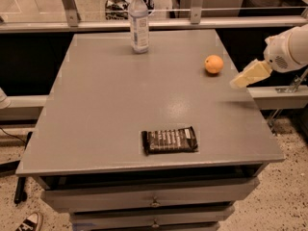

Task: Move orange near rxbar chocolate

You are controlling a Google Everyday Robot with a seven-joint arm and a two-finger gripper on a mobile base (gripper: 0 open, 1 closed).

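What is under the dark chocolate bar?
Just the grey table; the rxbar chocolate lies flat on it, hiding the patch beneath. The gripper hovers beside the orange, at the table's edge.

The counter [120, 100] is viewed by one camera from high above its front edge, tilted down toward the far edge; all four corners are framed at middling range. The gripper [239, 83] is caught at the right edge.

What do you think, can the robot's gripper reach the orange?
Probably yes. The gripper hangs close beside the orange, at the edge of the table; nothing stands between them. The water bottle and rxbar chocolate sit far off.
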